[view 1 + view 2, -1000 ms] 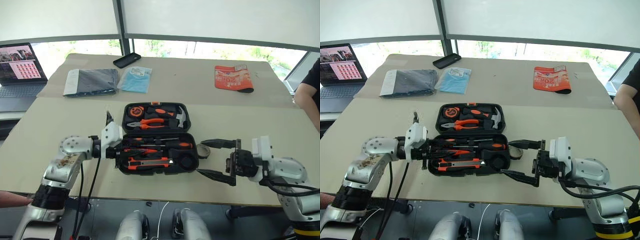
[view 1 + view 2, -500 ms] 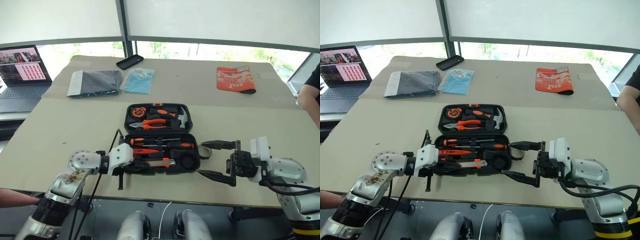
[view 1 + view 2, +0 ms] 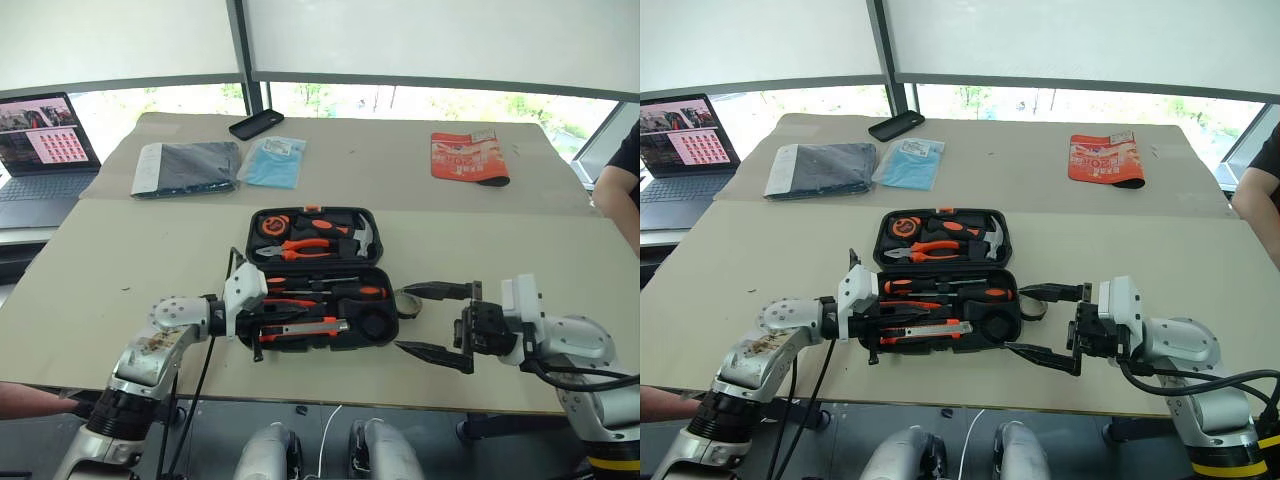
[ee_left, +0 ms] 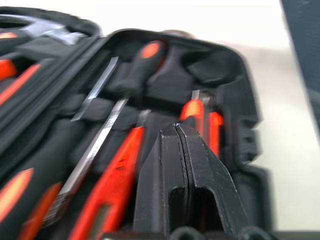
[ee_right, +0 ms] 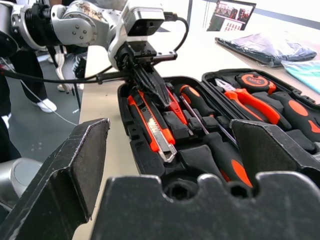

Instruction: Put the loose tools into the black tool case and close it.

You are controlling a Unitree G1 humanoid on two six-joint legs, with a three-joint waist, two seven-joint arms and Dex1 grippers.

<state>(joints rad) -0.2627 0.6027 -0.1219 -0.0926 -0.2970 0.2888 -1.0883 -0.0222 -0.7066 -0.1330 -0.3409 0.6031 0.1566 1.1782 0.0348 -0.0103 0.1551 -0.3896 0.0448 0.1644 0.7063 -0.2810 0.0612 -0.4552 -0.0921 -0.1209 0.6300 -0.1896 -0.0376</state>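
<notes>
The black tool case (image 3: 312, 343) lies open mid-table. Its near half holds two orange-and-black screwdrivers (image 3: 350, 290), an orange tester screwdriver (image 3: 290, 302) and the utility knife (image 3: 300, 328). A dark round piece (image 3: 375, 322) sits at its right end. My left gripper (image 3: 275, 310) is shut and empty, its tips (image 5: 161, 97) just above the tools at the case's left end. The right gripper (image 3: 402, 317) stands wide open beside the case's right edge. A small greyish ring (image 3: 408, 300) lies on the table there.
The lid half holds a tape measure (image 3: 270, 222), pliers (image 3: 300, 245) and a hammer (image 3: 362, 235). At the back lie a black slab (image 3: 255, 124), a dark packet (image 3: 185, 165), a blue packet (image 3: 275, 160) and an orange pouch (image 3: 468, 157). A laptop (image 3: 40, 140) stands far left; a person (image 3: 620, 180) is at right.
My left gripper has shut fully and sunk a little over the case's left end, with its wrist rolled. The right gripper has kept still.
</notes>
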